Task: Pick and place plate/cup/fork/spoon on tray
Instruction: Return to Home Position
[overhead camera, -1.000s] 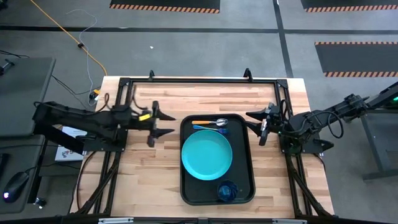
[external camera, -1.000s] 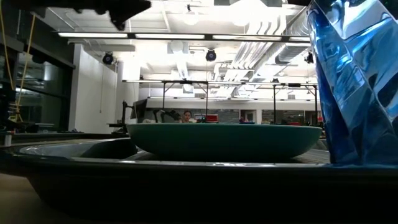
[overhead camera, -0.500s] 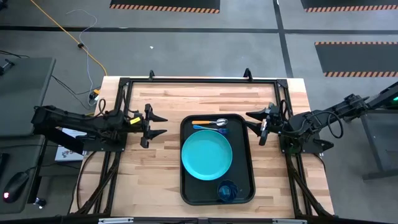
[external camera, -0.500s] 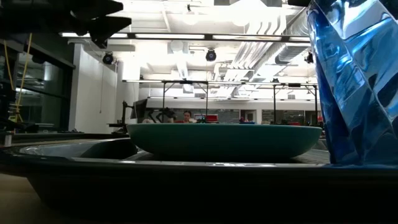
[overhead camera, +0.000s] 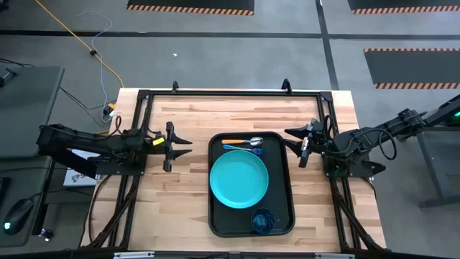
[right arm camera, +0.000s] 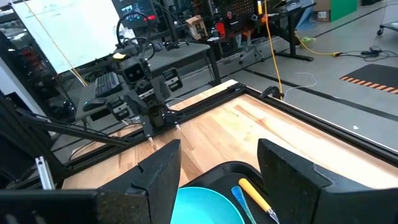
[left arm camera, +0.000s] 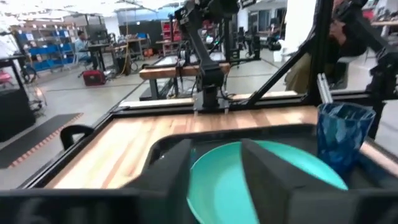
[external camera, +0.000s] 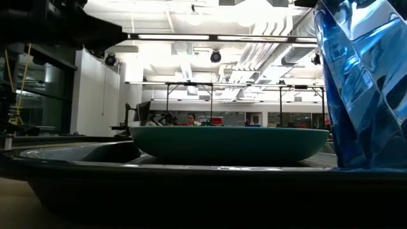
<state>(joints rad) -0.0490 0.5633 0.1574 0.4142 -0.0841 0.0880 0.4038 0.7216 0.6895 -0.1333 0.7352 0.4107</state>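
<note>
fingers of the left gripper [overhead camera: 180, 147] are partly open with nothing between them. they touch nothing. in the left wrist view the two dark fingers [left arm camera: 168, 180] frame the plate [overhead camera: 238, 180] and the cup [overhead camera: 262, 221] from a distance. the right gripper [overhead camera: 293, 147] is partly open too and carries nothing. it hangs just beside the right rim of the tray [overhead camera: 213, 216], close to the far right corner, apart from everything on it.

the tray lies in the middle of the wooden table [overhead camera: 180, 201], its long axis running from the far edge toward the low camera. the plate sits flat in the tray's middle and fills nearly its whole width. the cup stands upright on the end of the tray nearest the low camera, toward the right corner, just beside the plate's rim. the spoon [overhead camera: 244, 141] and the fork [overhead camera: 243, 148] lie side by side on the far end of the tray, beyond the plate. their long axes run crosswise to the tray, parallel to its short rim. the spoon is the farther of the two. its orange handle points toward the left arm's side and its silver bowl toward the right arm's side.

the left arm reaches in high from the table's left edge, stretched nearly straight, gripper aimed at the tray over bare wood, clear of the left rim. the right arm comes in from the right edge with its elbow bent, gripper aimed at the tray.
</note>
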